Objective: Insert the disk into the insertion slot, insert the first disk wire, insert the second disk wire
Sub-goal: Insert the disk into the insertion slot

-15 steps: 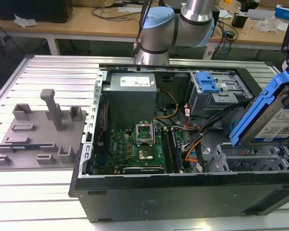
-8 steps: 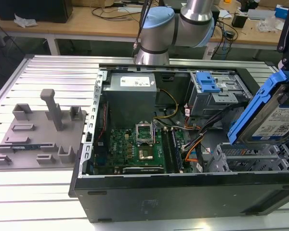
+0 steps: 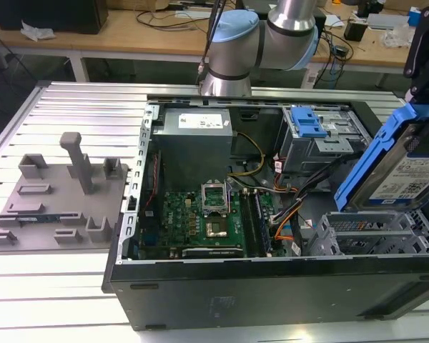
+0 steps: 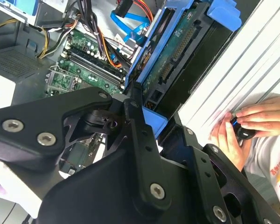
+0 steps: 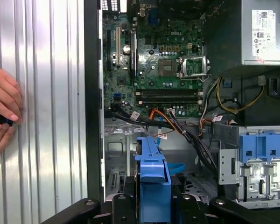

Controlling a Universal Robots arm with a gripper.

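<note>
Clamping the flat, white-labelled disk (image 3: 409, 175) by its smooth blue plastic frame (image 3: 375, 151), the gripper (image 4: 151, 122) is holding it tilted just above the grey perforated insertion slot (image 3: 357, 236) (its wide rectangular bay is lying open), close to the black case wall (image 3: 286, 282).

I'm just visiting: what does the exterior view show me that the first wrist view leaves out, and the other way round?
Exterior view: the robot arm itself, a grey tray of plastic blocks beside the open computer case, and the disk hanging tilted over that case, white label showing.
First wrist view: a person's hands resting on the ribbed metal table.
Shared: the disk's blue frame, the green circuit board and the blue latch.
</note>
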